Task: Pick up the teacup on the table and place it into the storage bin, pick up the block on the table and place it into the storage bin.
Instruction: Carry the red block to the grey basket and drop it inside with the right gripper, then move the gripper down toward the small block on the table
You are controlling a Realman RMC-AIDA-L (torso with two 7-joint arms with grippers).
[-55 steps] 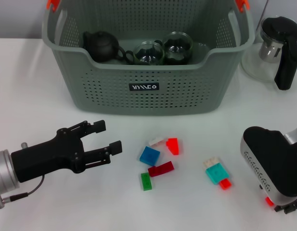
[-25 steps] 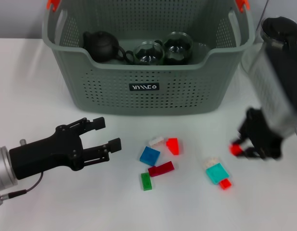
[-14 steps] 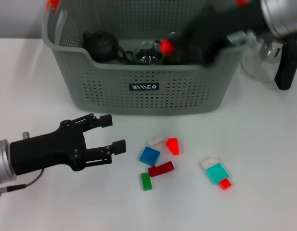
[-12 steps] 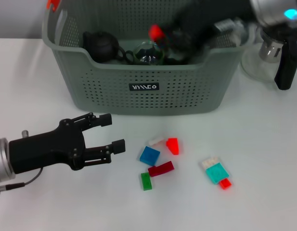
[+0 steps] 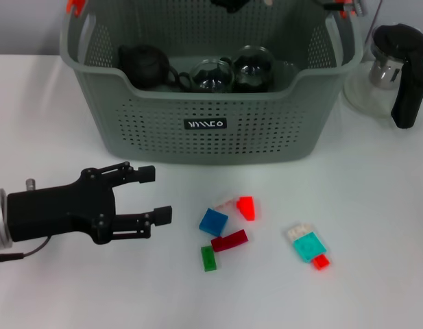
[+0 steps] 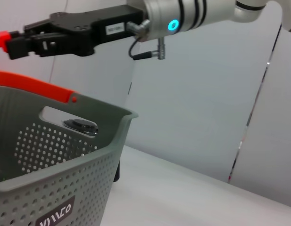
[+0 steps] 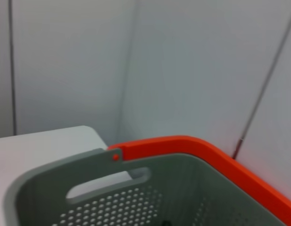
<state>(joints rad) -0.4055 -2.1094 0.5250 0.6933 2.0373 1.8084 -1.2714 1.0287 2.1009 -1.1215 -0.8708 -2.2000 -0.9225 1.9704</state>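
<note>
Only left wrist view shows right gripper (image 6: pixel 13 40) gripping red block (image 6: pixel 1 38).

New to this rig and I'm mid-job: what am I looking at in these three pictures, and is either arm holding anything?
This is a two-armed robot. The wide picture comes from its head, looking down at a white table. The other two come from cameras on its wrists and mostly show the rim of the storage bin.

In the head view, the black left gripper hovers low over the table, open and empty. The left wrist view shows the right gripper above the bin, apparently pinching a small red block.

Inside the bin are a black teapot and two glass teacups. On the table lie a blue block, other red, green and teal blocks, and a glass pitcher beside the bin.
</note>
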